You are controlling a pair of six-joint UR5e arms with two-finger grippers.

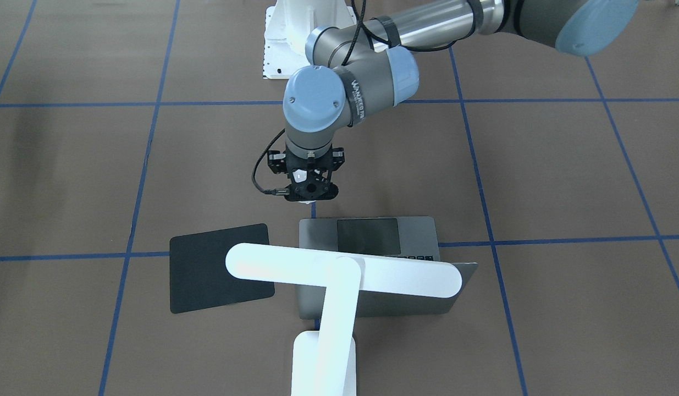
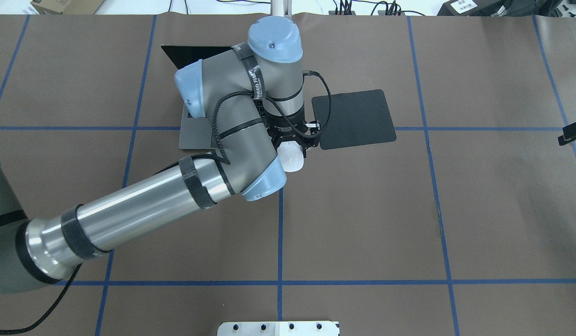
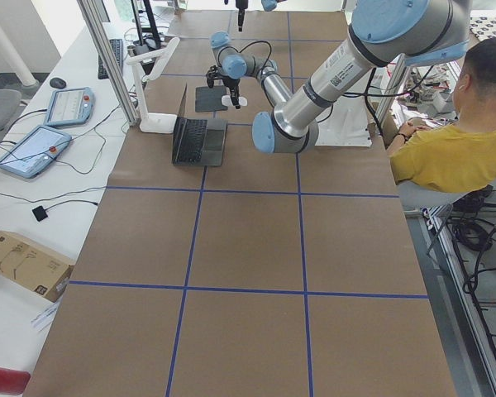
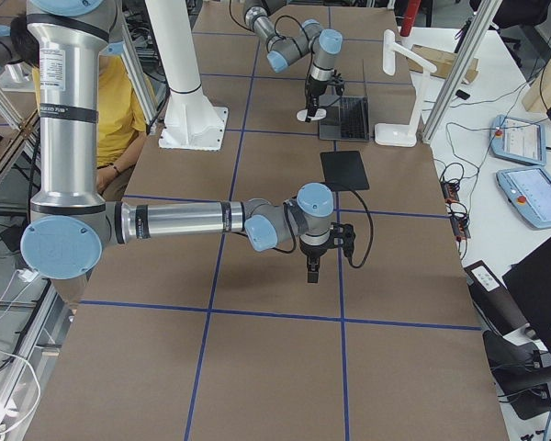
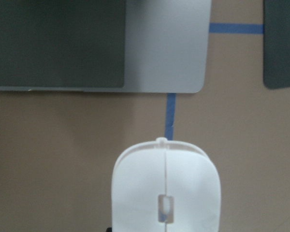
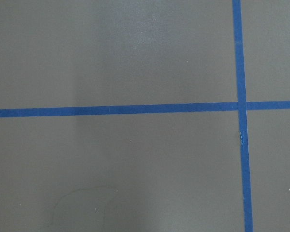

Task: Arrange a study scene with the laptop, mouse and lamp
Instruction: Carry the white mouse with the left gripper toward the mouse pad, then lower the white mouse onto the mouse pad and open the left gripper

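Note:
My left gripper [image 2: 293, 148] is shut on the white mouse [image 2: 291, 161], which it holds just in front of the near right corner of the laptop [image 2: 194, 139]. The left wrist view shows the mouse [image 5: 165, 193] from above, with the grey laptop [image 5: 164, 48] beyond it. The laptop [image 1: 421, 231] stands open, and the white T-shaped lamp [image 1: 339, 269] rises behind its screen. My right gripper [image 4: 312, 266] hangs over bare table far from these things; I cannot tell whether it is open or shut.
A flat black mat [image 2: 353, 119] lies to the right of the laptop, close to the mouse. The white bolted pedestal [image 1: 284, 49] stands at the robot's side of the table. A seated person [image 3: 446, 149] is beside the table. Blue tape lines cross the brown surface.

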